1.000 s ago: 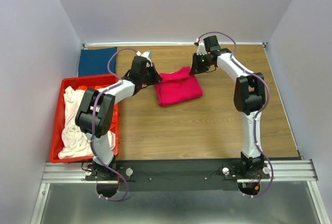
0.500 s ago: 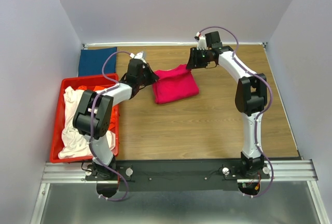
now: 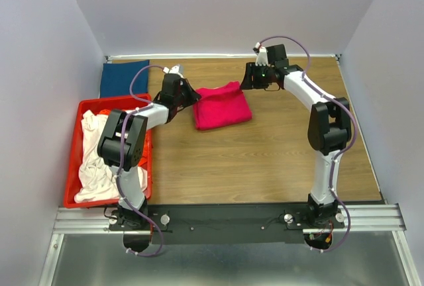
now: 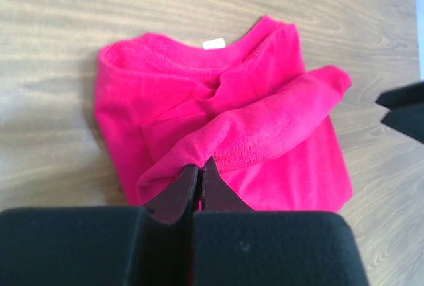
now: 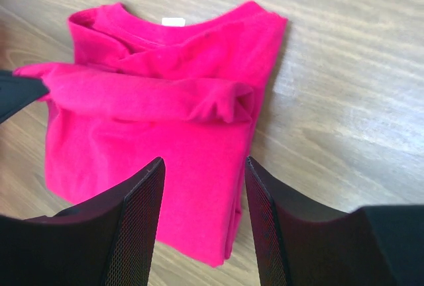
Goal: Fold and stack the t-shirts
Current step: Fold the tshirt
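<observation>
The folded magenta-pink t-shirt [image 3: 222, 106] lies on the wooden table at mid-back. My left gripper [image 3: 193, 95] is at its left edge, shut on a raised fold of the shirt [image 4: 265, 127], pinched at the fingertips [image 4: 199, 167]. My right gripper [image 3: 249, 82] is open, just above the shirt's right back corner, its fingers [image 5: 142, 193] spread over the cloth [image 5: 165, 134] and holding nothing. A dark blue t-shirt [image 3: 123, 78] lies flat at the back left. A cream-white shirt [image 3: 98, 160] and an orange one [image 3: 114, 110] lie in the crate.
A red plastic crate [image 3: 73, 167] stands at the left edge of the table, next to the left arm. Bare wood [image 3: 265, 160] stretches in front of and to the right of the pink shirt. Walls enclose the table on three sides.
The pink shirt has slid a little left and toward the back with the left gripper. The right gripper has risen slightly and opened wider.
</observation>
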`<state>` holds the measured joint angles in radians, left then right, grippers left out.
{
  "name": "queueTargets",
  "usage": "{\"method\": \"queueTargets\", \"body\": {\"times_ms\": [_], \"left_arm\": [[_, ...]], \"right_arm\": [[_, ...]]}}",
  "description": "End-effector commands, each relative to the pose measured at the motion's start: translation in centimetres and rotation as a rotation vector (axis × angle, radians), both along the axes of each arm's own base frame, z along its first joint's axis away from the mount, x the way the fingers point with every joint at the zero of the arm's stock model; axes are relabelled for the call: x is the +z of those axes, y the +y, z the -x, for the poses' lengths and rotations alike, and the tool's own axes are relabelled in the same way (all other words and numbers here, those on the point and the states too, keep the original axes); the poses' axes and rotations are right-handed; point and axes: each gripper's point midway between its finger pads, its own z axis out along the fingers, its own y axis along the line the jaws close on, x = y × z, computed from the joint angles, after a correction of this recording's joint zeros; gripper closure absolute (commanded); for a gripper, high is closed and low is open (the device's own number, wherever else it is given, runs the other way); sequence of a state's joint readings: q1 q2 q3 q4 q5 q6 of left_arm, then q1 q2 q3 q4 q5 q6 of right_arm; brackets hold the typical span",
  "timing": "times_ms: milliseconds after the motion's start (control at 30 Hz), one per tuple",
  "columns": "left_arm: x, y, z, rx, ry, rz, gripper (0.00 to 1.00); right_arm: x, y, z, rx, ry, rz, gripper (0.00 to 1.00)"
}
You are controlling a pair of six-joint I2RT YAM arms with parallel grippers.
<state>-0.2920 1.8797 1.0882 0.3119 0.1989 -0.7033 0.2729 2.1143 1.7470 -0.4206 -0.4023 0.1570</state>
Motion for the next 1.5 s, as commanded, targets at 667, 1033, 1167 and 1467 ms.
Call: {"method": "queueTargets", "body": {"times_ms": [667, 1033, 1167, 1467], "left_arm": [[7.9, 0.4, 1.6, -0.043, -0.181, 0.009, 0.64], [0.6, -3.8, -0.8, -0.196, -0.066, 0.084, 0.97], [-1.6, -2.1, -4.0, -0.144, -0.028, 0.124, 0.98], [-4.2, 0.8, -6.8, -0.064, 0.051, 0.207, 0.98]], "right_arm": [[1.6, 3.7, 3.4, 0.266, -0.067, -0.237, 0.47], [-1.3, 6.7, 0.4, 0.362, 0.018, -0.428, 0.54], [-3.9, 6.4, -2.6, 0.328, 0.048, -0.472, 0.54], [-7.4, 3.5, -8.4, 0.148, 0.124, -0.613, 0.53]]}}
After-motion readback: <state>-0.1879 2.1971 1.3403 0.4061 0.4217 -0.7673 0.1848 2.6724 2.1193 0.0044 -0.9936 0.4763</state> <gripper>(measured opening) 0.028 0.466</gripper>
